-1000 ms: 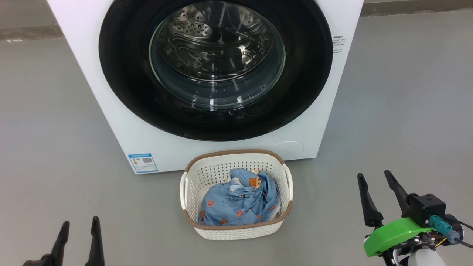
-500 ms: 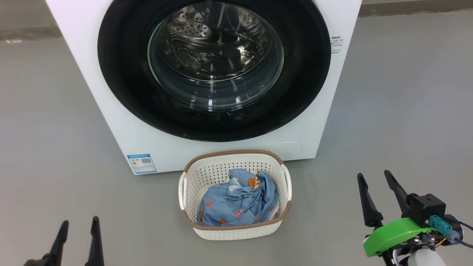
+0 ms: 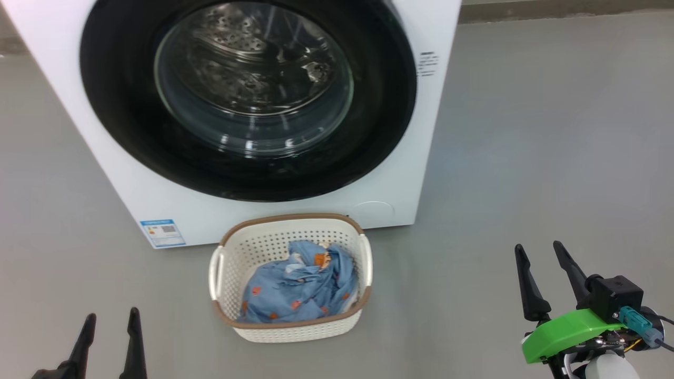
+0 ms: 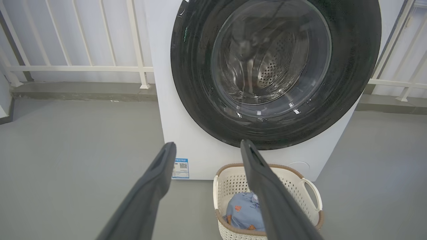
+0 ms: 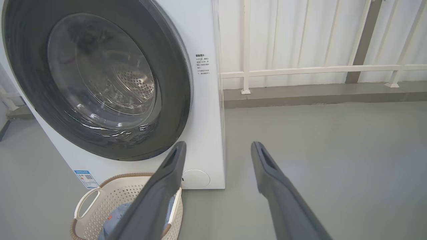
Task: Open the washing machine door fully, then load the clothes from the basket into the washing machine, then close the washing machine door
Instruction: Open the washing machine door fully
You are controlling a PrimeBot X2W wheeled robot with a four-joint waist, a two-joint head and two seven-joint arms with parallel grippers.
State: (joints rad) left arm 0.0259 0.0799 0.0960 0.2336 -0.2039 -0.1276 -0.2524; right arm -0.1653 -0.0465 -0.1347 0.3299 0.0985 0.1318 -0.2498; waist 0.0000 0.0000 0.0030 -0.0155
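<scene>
Head view: the washing machine door [image 3: 253, 95] sits closed on the washing machine [image 3: 421, 158]. The basket [image 3: 292, 217] stands on the floor [image 3: 526, 131] just in front, the clothes [image 3: 300, 289] heaped inside. Near left, the left gripper [image 3: 113, 313] is spread wide and empty. Near right, the right gripper [image 3: 537, 245] is likewise.

Shut washing machine door [image 3: 126, 121] bars the drum [image 3: 231, 47] — basket [image 3: 289, 217] below stands open-topped.

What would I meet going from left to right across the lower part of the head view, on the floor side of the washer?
left gripper, fingers apart → basket holding the clothes → right gripper, fingers apart
</scene>
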